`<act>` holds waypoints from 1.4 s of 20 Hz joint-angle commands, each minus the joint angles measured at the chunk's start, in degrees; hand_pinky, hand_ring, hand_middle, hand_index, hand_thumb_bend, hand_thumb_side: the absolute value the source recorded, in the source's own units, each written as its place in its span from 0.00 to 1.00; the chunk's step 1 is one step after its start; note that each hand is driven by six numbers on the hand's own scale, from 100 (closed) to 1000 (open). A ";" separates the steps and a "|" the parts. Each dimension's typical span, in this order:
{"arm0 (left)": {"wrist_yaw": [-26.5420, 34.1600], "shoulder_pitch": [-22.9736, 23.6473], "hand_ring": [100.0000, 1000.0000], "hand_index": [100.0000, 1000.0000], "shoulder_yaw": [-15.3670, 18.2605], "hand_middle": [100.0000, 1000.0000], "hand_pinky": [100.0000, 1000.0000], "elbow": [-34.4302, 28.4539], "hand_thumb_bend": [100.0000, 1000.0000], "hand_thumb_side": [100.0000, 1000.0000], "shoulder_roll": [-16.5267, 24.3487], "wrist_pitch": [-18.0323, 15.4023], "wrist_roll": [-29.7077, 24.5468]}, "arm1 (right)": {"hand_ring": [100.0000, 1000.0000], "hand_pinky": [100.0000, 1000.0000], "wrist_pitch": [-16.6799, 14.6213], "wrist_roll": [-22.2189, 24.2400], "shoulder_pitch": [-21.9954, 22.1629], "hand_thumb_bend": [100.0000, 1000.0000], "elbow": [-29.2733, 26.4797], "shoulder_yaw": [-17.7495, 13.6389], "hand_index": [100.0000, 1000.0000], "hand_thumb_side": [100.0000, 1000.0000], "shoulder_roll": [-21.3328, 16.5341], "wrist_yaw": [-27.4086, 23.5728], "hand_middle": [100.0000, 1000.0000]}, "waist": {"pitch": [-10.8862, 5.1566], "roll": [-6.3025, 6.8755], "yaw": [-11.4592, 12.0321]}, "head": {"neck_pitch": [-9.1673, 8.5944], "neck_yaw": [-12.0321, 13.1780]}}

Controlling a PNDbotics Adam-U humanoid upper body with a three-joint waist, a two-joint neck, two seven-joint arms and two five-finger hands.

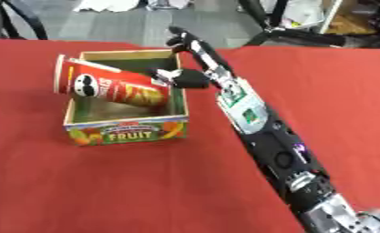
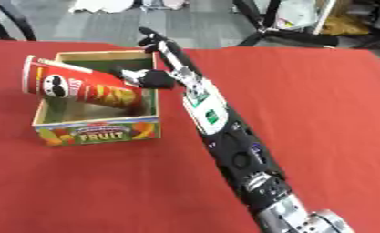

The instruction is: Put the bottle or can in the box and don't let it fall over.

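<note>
fingers (image 1: 194, 49) straight — thumb tip behind can (image 1: 113, 86)

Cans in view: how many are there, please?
1. The red can lies tilted across the fruit box, its top over the left wall, with the robot hand at its lower end. None seems hidden.

red tablecloth (image 1: 105, 191) covering table | grey floor (image 1: 105, 22) showing beyond far edge | black stand legs (image 2: 285, 32) and white sheet (image 1: 109, 4) sitting there
</note>
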 commanded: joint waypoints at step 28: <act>-0.69 2.24 0.85 0.87 1.61 0.80 0.85 -0.31 0.62 0.69 1.20 0.31 1.27 | 0.76 0.86 4.14 -4.33 36.68 0.24 -37.20 -10.75 0.97 0.34 -13.31 -23.78 0.77 | -2.83 0.18 -6.35 | 3.70 7.75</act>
